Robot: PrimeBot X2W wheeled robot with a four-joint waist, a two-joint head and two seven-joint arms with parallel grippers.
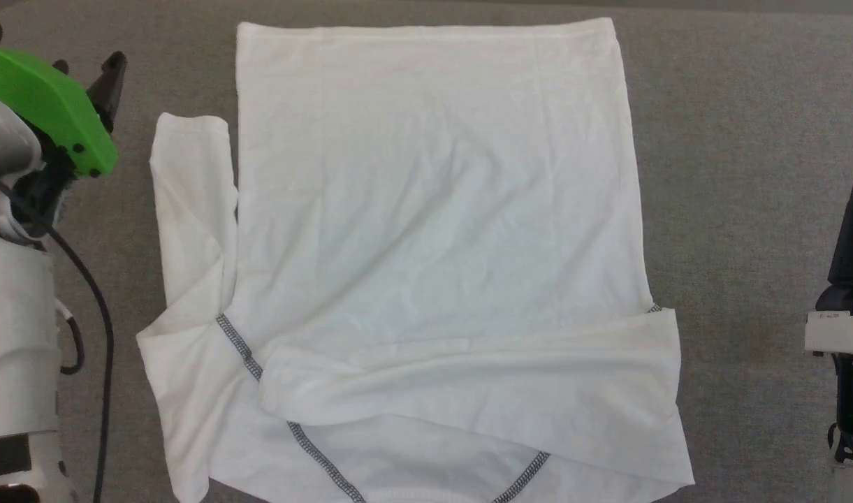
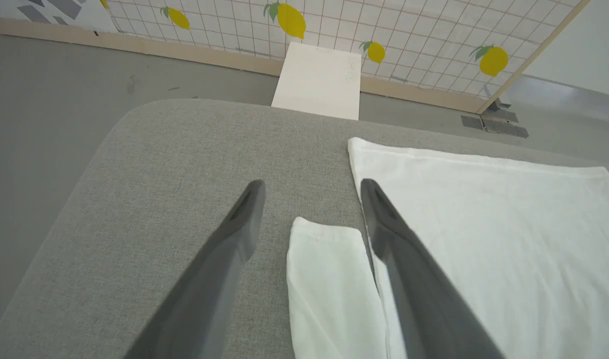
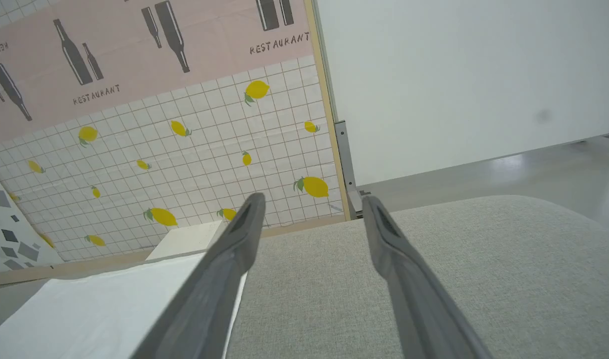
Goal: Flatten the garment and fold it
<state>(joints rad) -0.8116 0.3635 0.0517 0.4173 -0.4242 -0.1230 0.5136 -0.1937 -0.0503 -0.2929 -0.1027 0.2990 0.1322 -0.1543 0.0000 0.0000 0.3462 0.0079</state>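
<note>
Garment [image 1: 433, 209] lies flat on the grey surface [image 1: 747, 140], one sleeve across the chest. Left end effector [image 2: 312, 183] is apart and empty above the loose sleeve [image 2: 324, 239]. Right end effector [image 3: 311, 199] is apart over bare surface. I'd pinch the cuff alone and fold it inward.

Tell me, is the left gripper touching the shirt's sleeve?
Apart. The head view shows bare grey surface between the left gripper and the sleeve.
</note>
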